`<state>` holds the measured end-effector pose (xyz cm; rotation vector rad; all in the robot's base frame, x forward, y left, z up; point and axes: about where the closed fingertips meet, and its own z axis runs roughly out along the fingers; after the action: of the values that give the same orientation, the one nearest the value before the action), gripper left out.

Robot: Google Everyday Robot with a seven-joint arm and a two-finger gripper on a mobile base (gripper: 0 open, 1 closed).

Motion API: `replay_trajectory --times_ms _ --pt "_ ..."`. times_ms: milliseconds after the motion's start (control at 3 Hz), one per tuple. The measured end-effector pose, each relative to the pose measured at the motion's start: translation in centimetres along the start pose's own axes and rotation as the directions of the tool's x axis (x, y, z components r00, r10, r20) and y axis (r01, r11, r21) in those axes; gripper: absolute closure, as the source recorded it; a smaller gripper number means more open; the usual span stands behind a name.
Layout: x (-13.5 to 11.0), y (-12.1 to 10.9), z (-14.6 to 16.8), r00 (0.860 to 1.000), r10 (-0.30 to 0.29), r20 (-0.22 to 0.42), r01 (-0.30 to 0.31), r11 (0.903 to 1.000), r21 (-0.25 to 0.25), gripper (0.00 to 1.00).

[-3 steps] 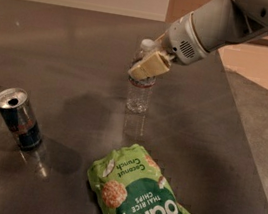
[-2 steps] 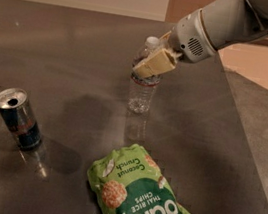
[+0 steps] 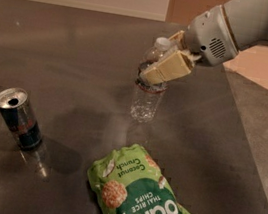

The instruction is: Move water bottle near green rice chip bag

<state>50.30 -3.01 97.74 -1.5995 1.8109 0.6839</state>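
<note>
The water bottle (image 3: 146,101) is a small clear ribbed bottle with a white cap, upright at the middle of the dark table (image 3: 82,50). My gripper (image 3: 156,68) reaches in from the upper right and is shut on the bottle's upper body, one tan finger (image 3: 166,67) across its front. The bottle's base looks at or just above the tabletop; I cannot tell which. The green rice chip bag (image 3: 146,198) lies flat at the bottom centre, a short gap in front of the bottle.
A dark blue-and-silver drink can (image 3: 19,117) stands upright at the left. The table's right edge (image 3: 249,147) runs diagonally at the right, with lower floor beyond it. The arm's white wrist (image 3: 221,34) hangs over the table's far right.
The gripper and the bottle held in it have shifted slightly to the right. The can and the bag have not moved.
</note>
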Motion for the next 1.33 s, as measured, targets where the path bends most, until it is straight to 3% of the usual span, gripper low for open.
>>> replay_trajectory --times_ms 667,1333 --pt "0.4 6.3 -0.2 0.998 -0.067 -0.014 0.066 0.9938 -0.089 1.00" --pt "0.6 8.0 2.1 0.997 -0.082 0.004 0.082 0.9892 -0.121 1.00"
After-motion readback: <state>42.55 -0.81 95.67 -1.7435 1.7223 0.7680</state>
